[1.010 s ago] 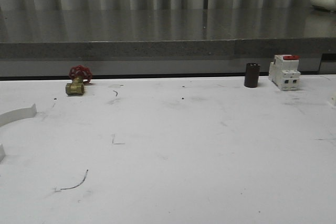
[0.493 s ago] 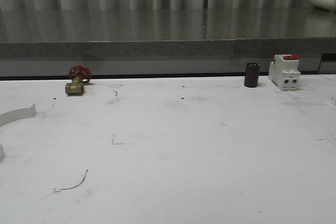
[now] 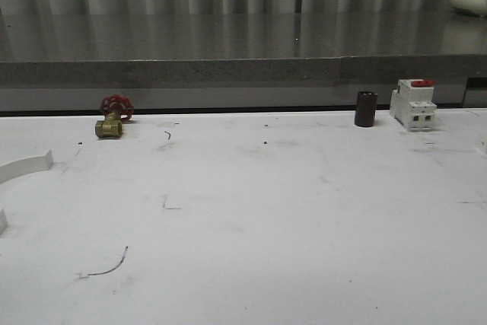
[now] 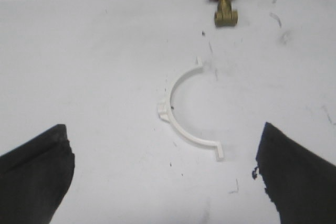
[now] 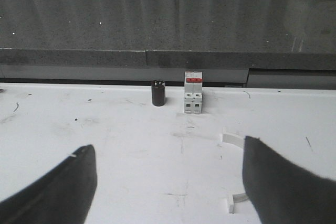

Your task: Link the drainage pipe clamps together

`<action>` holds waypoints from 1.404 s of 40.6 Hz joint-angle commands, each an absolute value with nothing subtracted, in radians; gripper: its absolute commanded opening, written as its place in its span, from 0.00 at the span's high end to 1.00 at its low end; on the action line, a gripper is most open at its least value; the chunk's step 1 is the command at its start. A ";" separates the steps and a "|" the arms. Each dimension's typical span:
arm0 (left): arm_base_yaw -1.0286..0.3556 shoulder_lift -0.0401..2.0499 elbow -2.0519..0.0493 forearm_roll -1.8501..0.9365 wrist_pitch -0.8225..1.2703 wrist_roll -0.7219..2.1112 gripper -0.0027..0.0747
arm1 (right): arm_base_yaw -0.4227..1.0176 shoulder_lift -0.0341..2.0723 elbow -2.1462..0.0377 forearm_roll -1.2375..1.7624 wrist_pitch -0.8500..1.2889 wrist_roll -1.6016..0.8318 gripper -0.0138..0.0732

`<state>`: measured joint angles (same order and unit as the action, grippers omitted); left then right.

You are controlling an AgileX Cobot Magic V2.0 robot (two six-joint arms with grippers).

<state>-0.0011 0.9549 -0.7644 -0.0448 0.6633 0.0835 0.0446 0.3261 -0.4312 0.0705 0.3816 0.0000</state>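
White clamp [image 4: 178, 109], mouth toward the right

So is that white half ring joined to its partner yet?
Not joined. The white half ring lies alone, flat on the table, under the open left hand.

Across the 3 front-view moments nothing has visibly changed; the white curved plastic clamp half [image 3: 27, 166] lies exactly where it lay.

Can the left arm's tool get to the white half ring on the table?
Probably yes. The left tool is open, and the white half ring lies alone on the bare table ahead of it. The brass valve sits well beyond, so nothing blocks the way.
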 commanded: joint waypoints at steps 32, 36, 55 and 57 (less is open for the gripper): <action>0.020 1.763 -1.179 -0.192 0.710 0.216 0.10 | 0.036 0.339 -0.469 0.069 0.310 -0.008 0.16; 0.029 1.803 -1.196 -0.191 0.708 0.216 0.10 | 0.036 0.339 -0.469 0.069 0.310 -0.008 0.16; 0.032 1.885 -1.221 -0.216 0.743 0.267 0.13 | 0.036 0.339 -0.469 0.069 0.311 -0.008 0.16; 0.032 1.885 -1.221 -0.216 0.745 0.267 0.18 | 0.036 0.339 -0.469 0.069 0.311 -0.008 0.16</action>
<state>0.0288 1.9246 -1.2009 -0.1904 0.7398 0.2670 0.0446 0.3261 -0.4312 0.0705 0.3816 0.0000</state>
